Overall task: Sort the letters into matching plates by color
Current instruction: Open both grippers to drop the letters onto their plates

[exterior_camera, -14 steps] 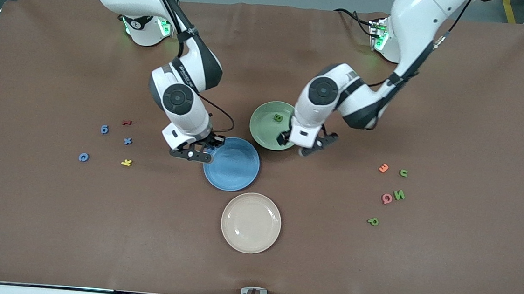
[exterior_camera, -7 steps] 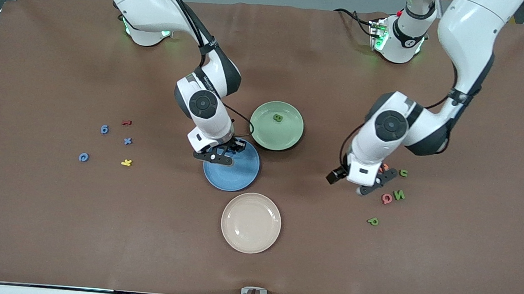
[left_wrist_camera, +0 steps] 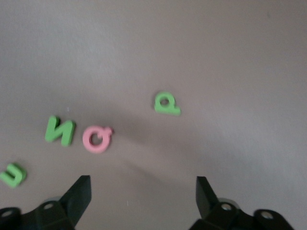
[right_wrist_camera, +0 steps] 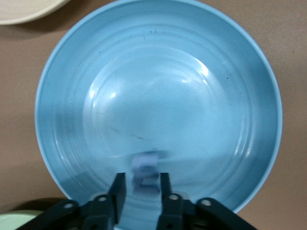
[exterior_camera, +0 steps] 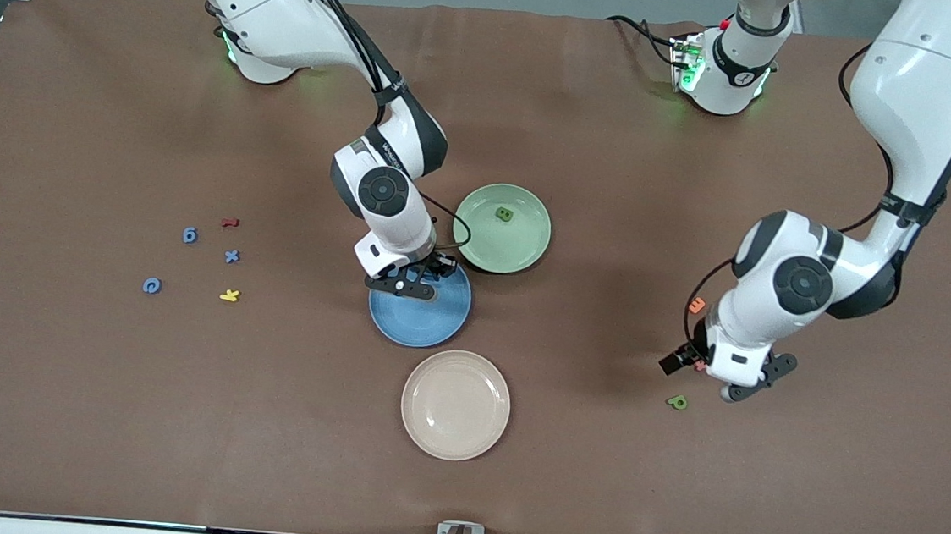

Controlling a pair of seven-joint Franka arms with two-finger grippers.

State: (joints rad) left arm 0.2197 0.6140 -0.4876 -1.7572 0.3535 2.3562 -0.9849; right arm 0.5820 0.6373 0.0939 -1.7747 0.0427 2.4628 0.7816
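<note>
My right gripper (exterior_camera: pixel 424 278) hangs low over the blue plate (exterior_camera: pixel 429 318), at its edge next to the green plate (exterior_camera: pixel 520 245). Its fingers are slightly apart, and a small blue letter (right_wrist_camera: pixel 145 172) sits blurred and loose between them above the blue plate (right_wrist_camera: pixel 158 96). One green letter (exterior_camera: pixel 504 214) lies in the green plate. My left gripper (exterior_camera: pixel 753 380) is wide open and empty over bare table near a green P (left_wrist_camera: pixel 167 103), a green N (left_wrist_camera: pixel 60 130) and a green U (left_wrist_camera: pixel 13 174). Three blue letters (exterior_camera: pixel 189 235) lie toward the right arm's end.
A cream plate (exterior_camera: pixel 455 405) sits nearer the front camera than the blue plate. A pink Q (left_wrist_camera: pixel 97 138) lies between the green N and P, with an orange letter (exterior_camera: pixel 697 304) close by. Red (exterior_camera: pixel 229 221) and yellow (exterior_camera: pixel 229 295) letters lie among the blue ones.
My left arm swung from the green plate to the letters at its end of the table. My right gripper moved in over the blue plate and its fingers parted around the blue letter.
</note>
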